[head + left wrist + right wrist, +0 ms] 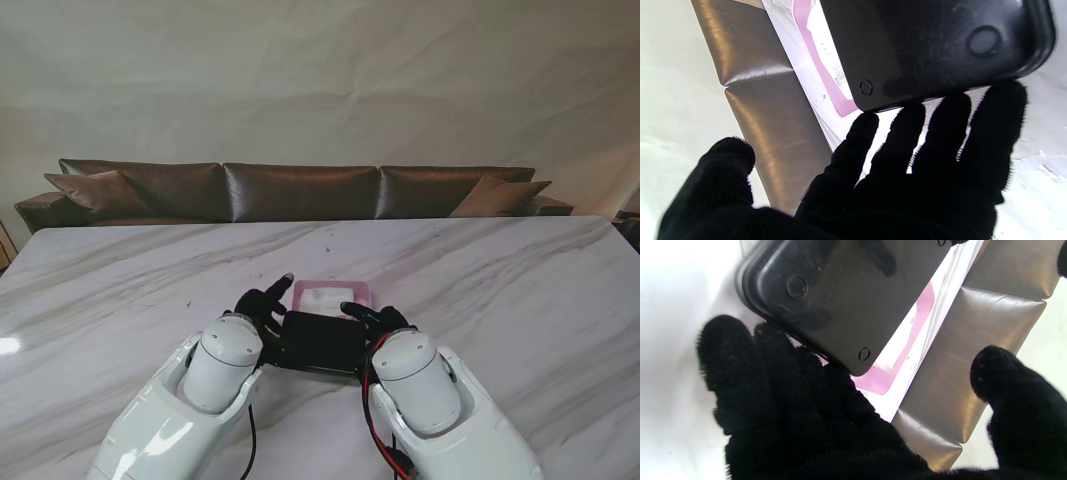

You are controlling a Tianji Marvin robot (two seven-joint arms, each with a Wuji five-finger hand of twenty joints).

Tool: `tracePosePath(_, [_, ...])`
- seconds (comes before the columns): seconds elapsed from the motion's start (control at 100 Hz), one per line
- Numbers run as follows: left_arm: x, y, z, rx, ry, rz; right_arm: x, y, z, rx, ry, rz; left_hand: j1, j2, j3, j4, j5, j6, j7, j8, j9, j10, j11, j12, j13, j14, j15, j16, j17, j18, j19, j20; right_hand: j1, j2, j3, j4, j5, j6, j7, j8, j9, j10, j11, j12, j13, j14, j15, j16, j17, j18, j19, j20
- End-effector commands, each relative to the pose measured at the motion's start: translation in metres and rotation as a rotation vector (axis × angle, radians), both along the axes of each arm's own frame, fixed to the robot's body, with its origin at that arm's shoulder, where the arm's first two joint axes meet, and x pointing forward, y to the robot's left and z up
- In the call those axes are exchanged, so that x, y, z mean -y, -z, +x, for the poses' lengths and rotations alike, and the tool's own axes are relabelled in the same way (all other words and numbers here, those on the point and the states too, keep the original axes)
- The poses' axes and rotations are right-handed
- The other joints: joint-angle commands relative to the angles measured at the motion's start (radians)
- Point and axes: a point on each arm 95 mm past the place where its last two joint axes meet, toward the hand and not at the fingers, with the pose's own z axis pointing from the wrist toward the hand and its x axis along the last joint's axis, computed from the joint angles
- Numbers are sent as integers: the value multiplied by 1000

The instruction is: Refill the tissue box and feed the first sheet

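On the marble table (520, 290), well in front of a brown sofa (300, 190) along the far wall, both white arms were seen raised from the near corners and angled inward toward the middle. Between them a black tissue box (322, 340) was held, with its underside and small round feet turned to the wrist cameras. The left hand (262, 305), gloved in black, was set against the box's left end, its fingers (940, 133) spread slightly and touching the rim, the thumb held apart and one finger raised. The right hand (378, 320) was pressed to the right end, fingers (773, 373) bunched together beneath the edge, thumb apart. Just beyond the box, farther from the robot, a white tissue pack (332, 296) lay in an open pink box part on the table.
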Motion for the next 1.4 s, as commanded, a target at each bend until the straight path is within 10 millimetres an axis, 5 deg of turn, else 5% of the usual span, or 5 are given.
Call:
tracePosePath(0.0, [20,-11,0,13,48,-60,-14,-5,0,-3,-40,55,9,24,-26,0,18,-16,11,4,0,-101,37,12,0,-4,32,5,39,-183,531,9,-5,10,-18,19,53,-119,93,23,27,-20,0,-4,18,6,47,13,25,-107,12,-4])
tracePosePath(1.39, [30,-27,51,41,87,-4,-9,-26,55,54,-44,33,7,22,-25,0,19,-18,12,5,2,-102,37,12,1,-5,31,4,39,-182,532,9,-4,11,-19,19,56,-121,93,23,30,-21,-1,-4,20,6,46,13,24,-108,11,-3])
